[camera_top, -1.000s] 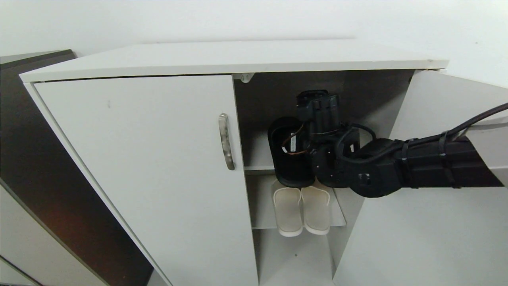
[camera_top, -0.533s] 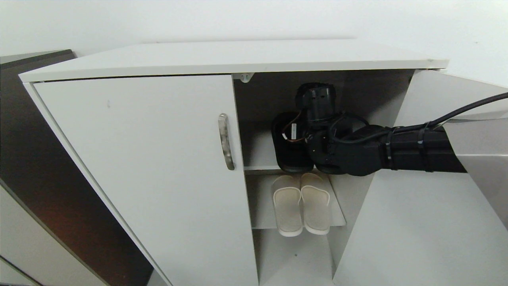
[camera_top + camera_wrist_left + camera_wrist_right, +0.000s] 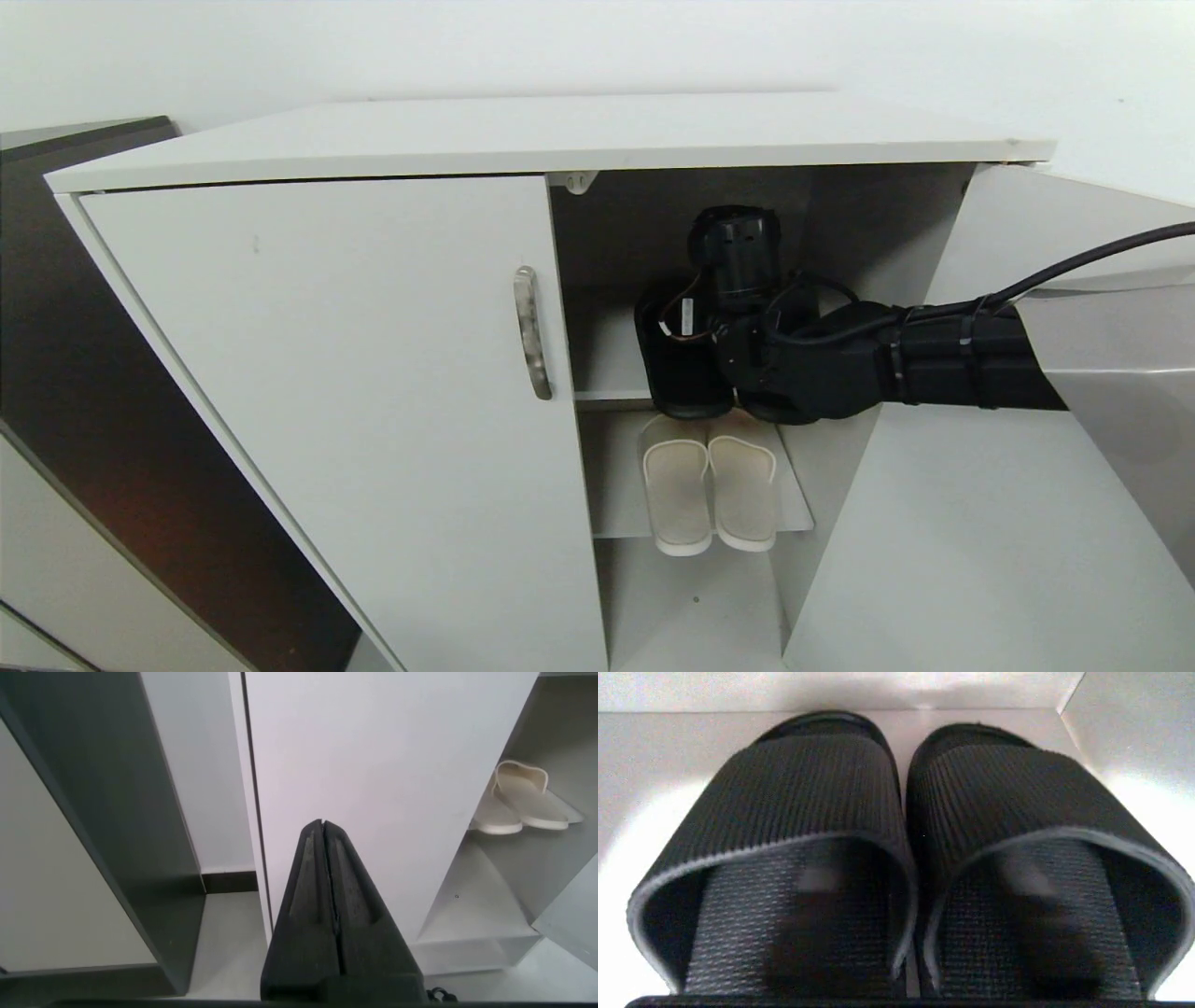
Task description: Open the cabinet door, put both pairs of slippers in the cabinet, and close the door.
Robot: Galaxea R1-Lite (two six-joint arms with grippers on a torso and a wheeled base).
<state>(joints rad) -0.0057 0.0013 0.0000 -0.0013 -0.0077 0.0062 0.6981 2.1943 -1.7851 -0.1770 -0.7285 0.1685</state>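
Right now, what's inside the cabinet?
White slippers lie on the lower shelf, black slippers at the shelf above. The arm partly covers them; the closed left door hides that half.

It looked like a plain indoor room fitted out like a home entryway. A white laminate cabinet (image 3: 523,140) with a metal bar handle (image 3: 530,331) stood against a bare white wall (image 3: 560,47). Inside the cabinet, the shelves (image 3: 611,396) served as shoe storage, with a pale pair of slippers (image 3: 709,490) on one and a black pair (image 3: 813,812) at the shelf above. A dark brown panel (image 3: 84,373) stood left of the cabinet, and a smooth grey floor (image 3: 229,929) lay at its foot.
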